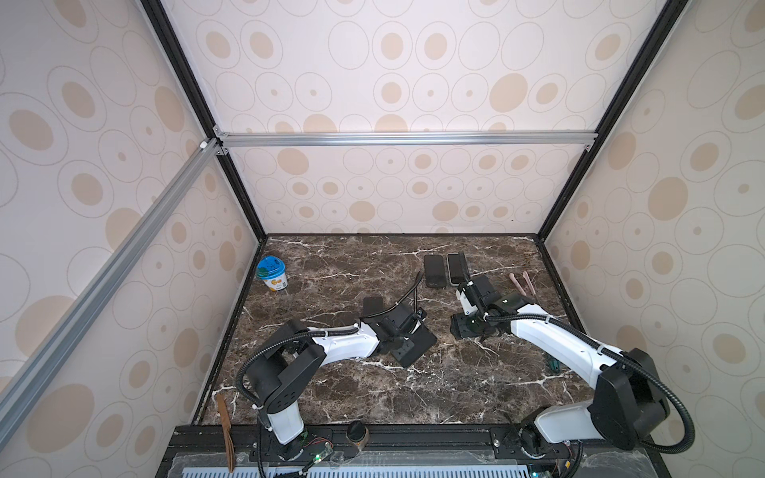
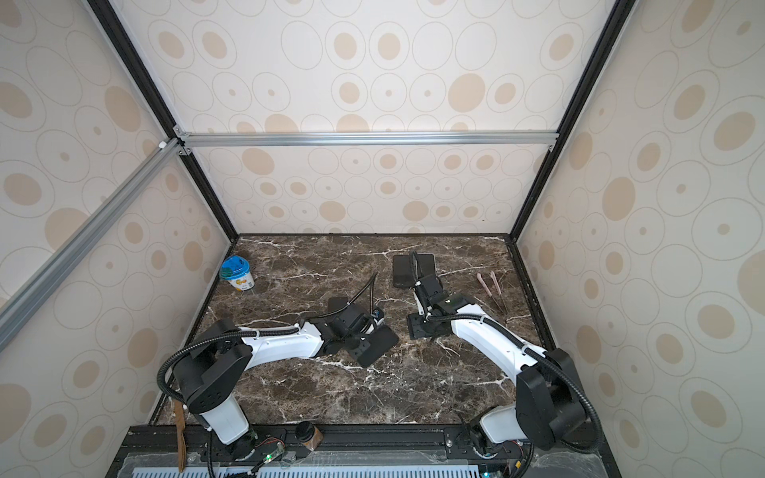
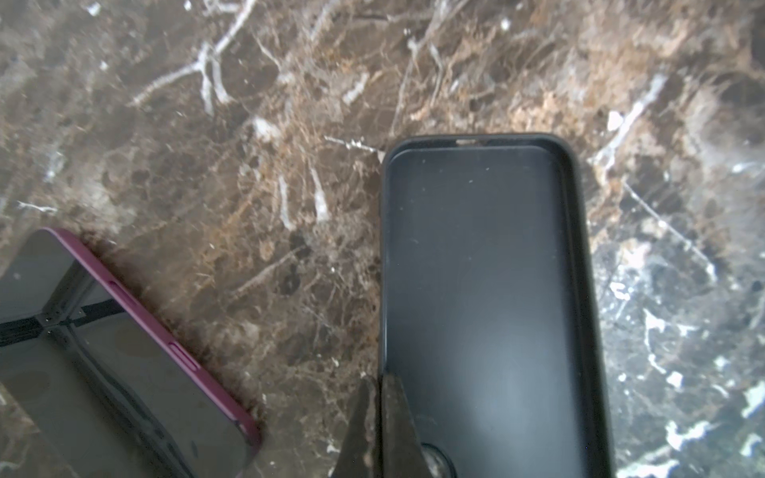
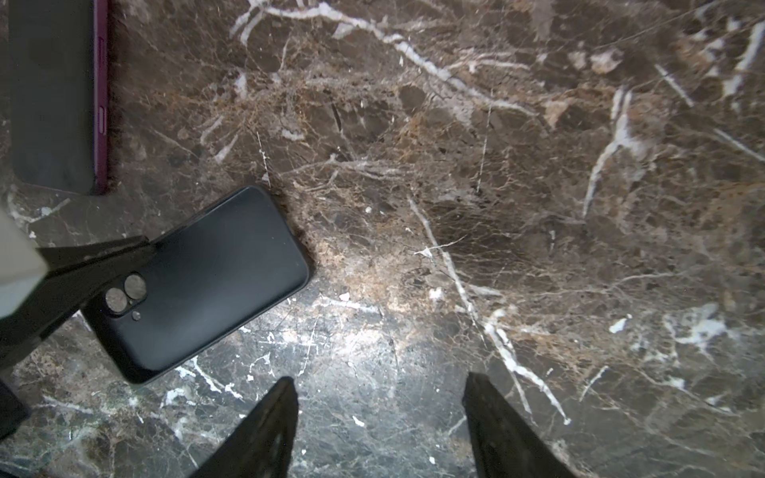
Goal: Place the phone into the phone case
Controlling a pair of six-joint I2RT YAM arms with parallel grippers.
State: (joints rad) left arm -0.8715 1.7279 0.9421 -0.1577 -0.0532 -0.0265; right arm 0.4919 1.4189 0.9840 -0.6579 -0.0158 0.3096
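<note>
Left jaws pinch the edge of the black phone case [image 3: 484, 289] in the middle of the bench [image 1: 372, 397]; the purple-edged phone [image 3: 124, 372] lies just beside it, far-left. Right jaws hang open, right of the case.

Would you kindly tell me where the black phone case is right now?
In both top views the black phone case is near the middle of the table, its edge pinched in the left tool, with the purple-edged phone beside it.
</note>
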